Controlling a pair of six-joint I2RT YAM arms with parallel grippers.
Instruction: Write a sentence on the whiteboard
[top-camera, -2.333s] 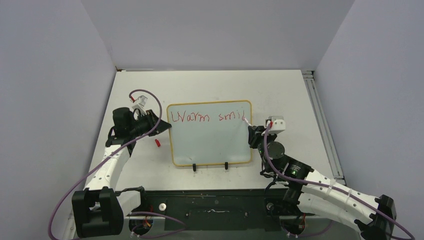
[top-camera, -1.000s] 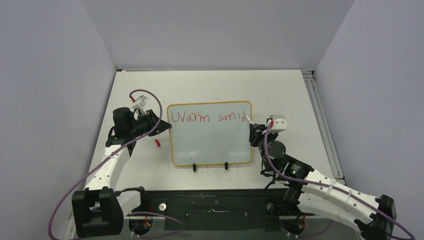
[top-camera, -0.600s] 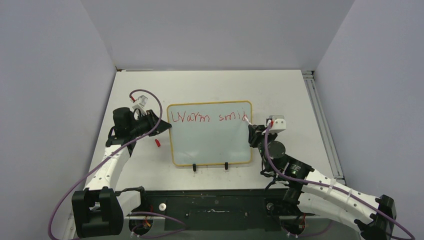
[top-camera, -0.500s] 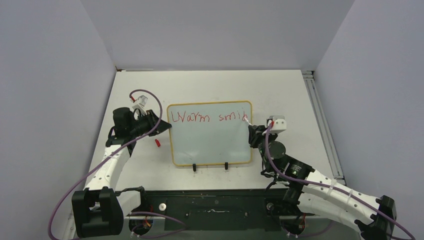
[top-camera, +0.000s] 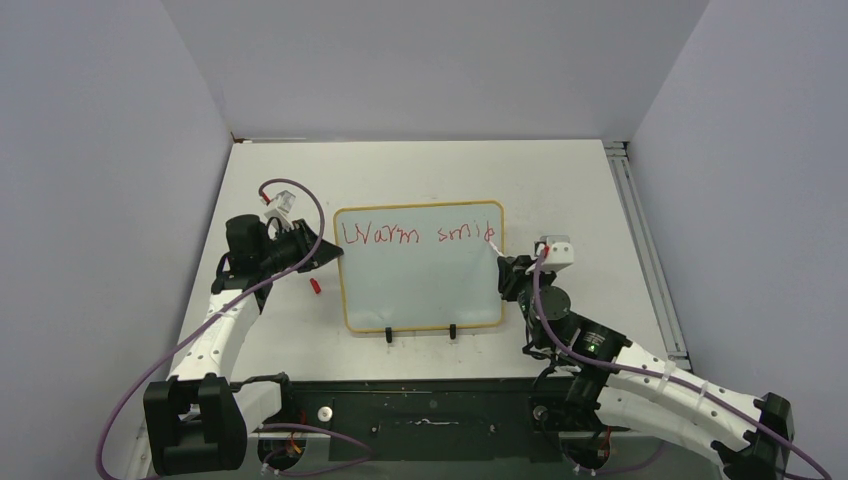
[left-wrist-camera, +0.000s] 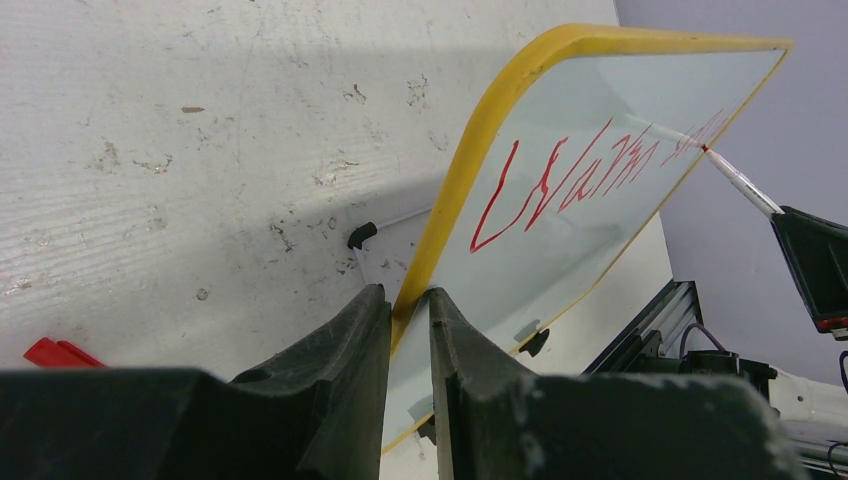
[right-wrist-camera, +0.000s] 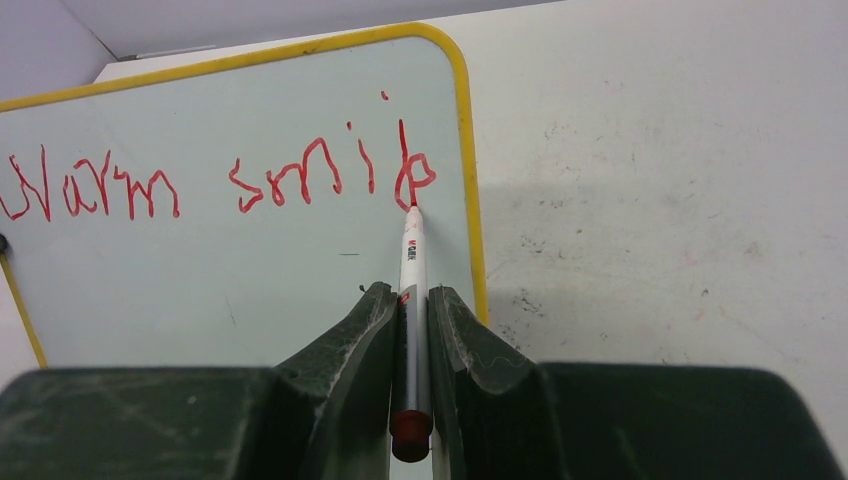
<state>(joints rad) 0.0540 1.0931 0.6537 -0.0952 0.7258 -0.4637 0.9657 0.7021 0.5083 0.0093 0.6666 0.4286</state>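
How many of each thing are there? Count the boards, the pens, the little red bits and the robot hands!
whiteboard: 1
marker: 1
small red piece, maybe the marker's cap: 1
robot hands: 2, the left hand and the right hand
Total: 5

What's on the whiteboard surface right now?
Red writing reading "Warm smil" plus a looped stroke, with the marker tip on it. The left fingers pinch the whiteboard by its left edge. The whiteboard hides whatever lies behind it.
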